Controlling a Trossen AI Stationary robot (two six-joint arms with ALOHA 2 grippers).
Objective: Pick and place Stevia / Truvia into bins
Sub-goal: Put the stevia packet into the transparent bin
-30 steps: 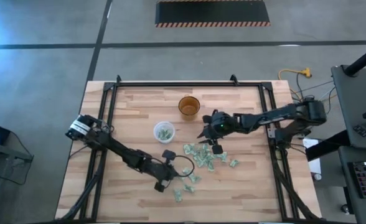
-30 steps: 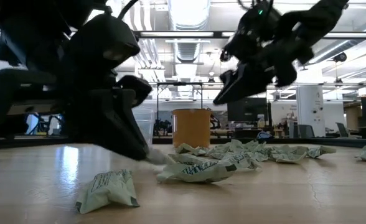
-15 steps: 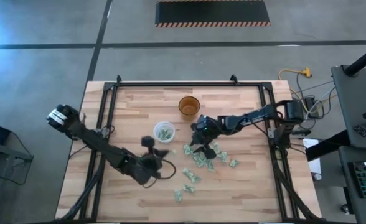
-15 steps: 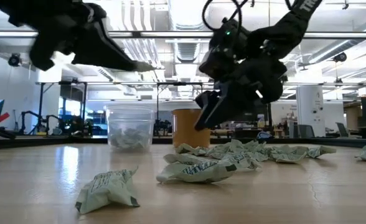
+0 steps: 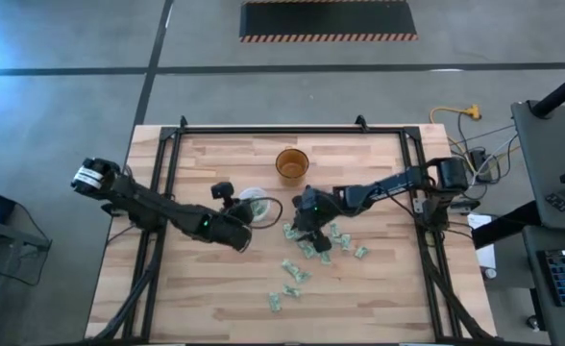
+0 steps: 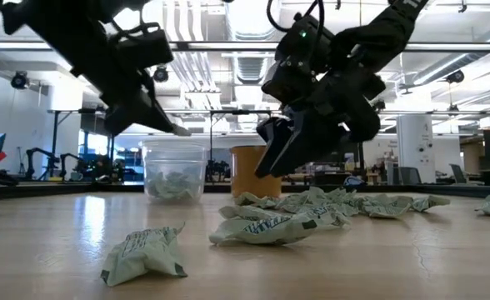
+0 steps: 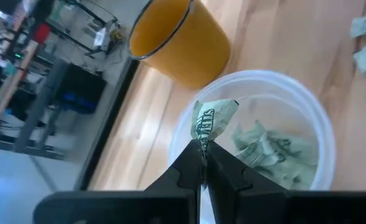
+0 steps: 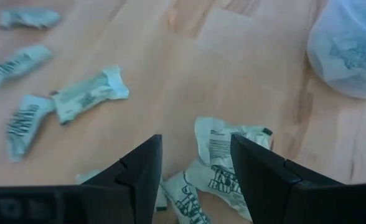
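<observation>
The translucent cup (image 5: 255,204) (image 6: 174,171) (image 7: 307,130) stands on the table with several sachets inside. My left gripper (image 5: 236,205) (image 6: 177,130) (image 7: 203,149) hangs just above its mouth, shut on one pale green sachet (image 7: 213,119). The amber cup (image 5: 291,164) (image 6: 253,171) (image 7: 177,40) stands behind it. My right gripper (image 5: 307,224) (image 6: 270,162) (image 8: 195,152) is open, low over the pile of loose sachets (image 5: 319,240) (image 6: 266,227) (image 8: 229,149). It touches none of them. My left gripper pinches one end of a crumpled sachet (image 7: 203,140) between its two fingertips. The rest of the sachet sticks out past the fingers. The sachet is lifted clear, over the open mouth of the translucent cup. The fingers slant downward over the cup's rim.
More sachets lie scattered toward the table's near edge (image 5: 287,284) (image 6: 145,254) and right of the pile (image 5: 359,252) (image 8: 86,93). The black frame rails (image 5: 167,173) run along the table's sides. The room behind shows in the low view.
My left gripper has risen from the near middle of the table and swung toward the far edge, ending above the translucent cup with a sachet. My right gripper has moved toward the table's left and come down over the sachet pile.
</observation>
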